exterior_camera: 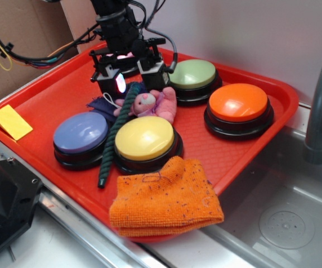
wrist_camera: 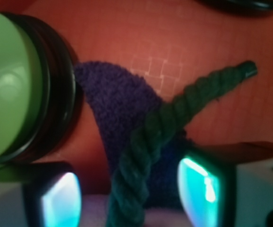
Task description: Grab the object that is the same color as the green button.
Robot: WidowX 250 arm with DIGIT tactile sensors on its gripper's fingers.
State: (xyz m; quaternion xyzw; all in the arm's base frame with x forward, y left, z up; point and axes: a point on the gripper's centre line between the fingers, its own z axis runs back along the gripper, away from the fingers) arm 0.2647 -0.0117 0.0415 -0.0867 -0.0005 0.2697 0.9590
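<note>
Red tray [exterior_camera: 49, 100] beside a sink [exterior_camera: 283, 223] is holding everything: gripper [exterior_camera: 128, 78] is hanging wide open astride the upper end of the green rope [wrist_camera: 160, 127], which is lying across the blue cloth [wrist_camera: 117, 104] near the green button [exterior_camera: 193, 73], so aligning looks done, closing and lifting left.

A pale wall [exterior_camera: 250, 33] backs a steel sink [exterior_camera: 283, 212] with a grey faucet [exterior_camera: 321, 100] and brown cardboard [exterior_camera: 32, 33].
</note>
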